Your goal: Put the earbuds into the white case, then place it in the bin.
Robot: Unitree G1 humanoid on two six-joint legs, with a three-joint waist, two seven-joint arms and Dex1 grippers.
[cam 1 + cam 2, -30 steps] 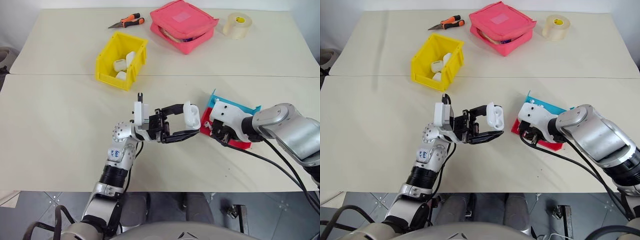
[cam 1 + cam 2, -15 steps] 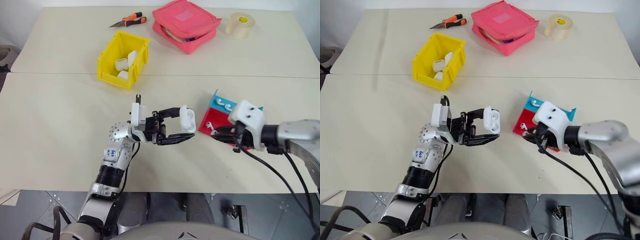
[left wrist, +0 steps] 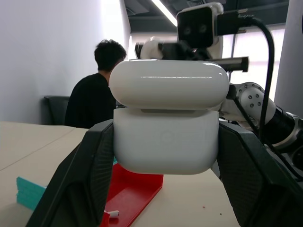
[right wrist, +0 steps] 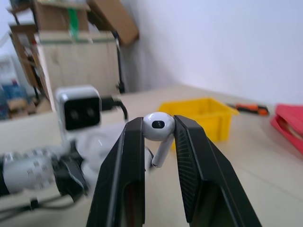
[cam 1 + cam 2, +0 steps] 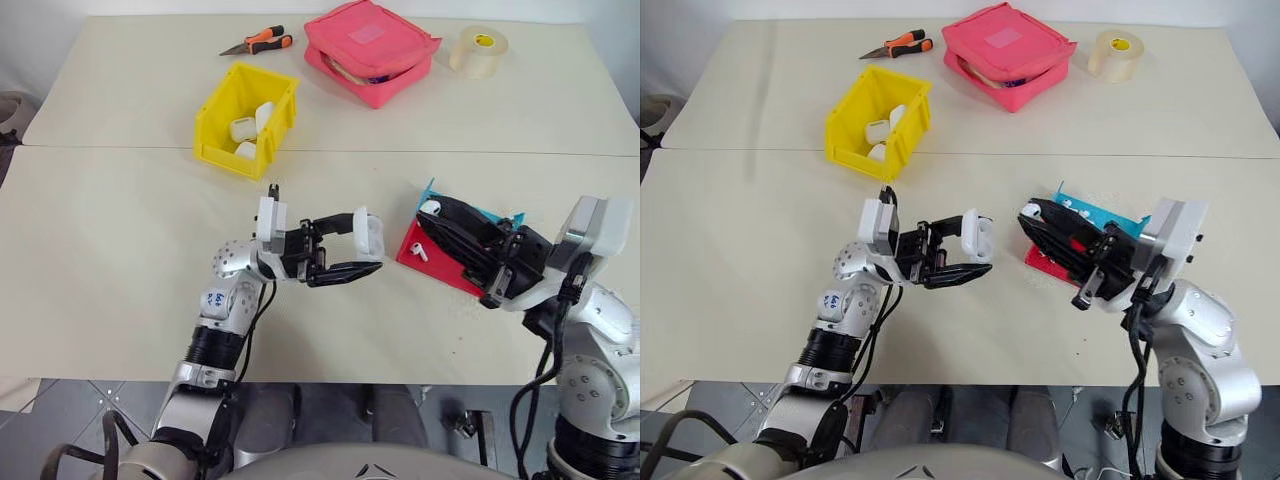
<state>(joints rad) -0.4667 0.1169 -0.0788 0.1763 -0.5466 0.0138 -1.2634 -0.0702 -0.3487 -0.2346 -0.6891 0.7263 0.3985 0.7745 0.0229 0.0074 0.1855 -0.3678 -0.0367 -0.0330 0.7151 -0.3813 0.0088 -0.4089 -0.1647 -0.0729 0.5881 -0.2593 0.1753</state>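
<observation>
Both end effectors hold their parts above the surface

Left end effector (image 5: 352, 246), frame centre, is clamped on the case (image 5: 369, 234), lid ajar; right end effector (image 4: 158, 137), centre right over the tray (image 5: 430, 262), pinches an earbud (image 4: 157, 130); bin (image 5: 246, 120) upper left.

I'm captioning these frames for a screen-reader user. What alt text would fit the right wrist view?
The right gripper pinches a tiny white earbud by its head between two black fingers, stem hanging down. Behind it on the beige table sit the yellow bin, orange-handled pliers and the edge of a pink pouch, with the left arm nearby.
</observation>
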